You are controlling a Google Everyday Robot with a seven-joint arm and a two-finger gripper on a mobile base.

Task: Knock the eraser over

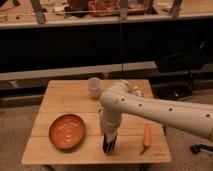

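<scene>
My gripper [109, 144] hangs straight down from the white arm [150, 107] and hovers over the wooden table [60, 97] near its front edge, just right of the orange plate [66, 131]. A dark shape sits at the gripper's tip. I cannot tell the dark eraser apart from the gripper there, so it is hidden or merged with it. No separate eraser shows anywhere else on the table.
A white cup [94, 86] stands at the back middle of the table. An orange carrot-like thing [146, 136] lies at the front right. Dark shelving and a bench run behind the table, and an office chair base [200, 148] is at the right.
</scene>
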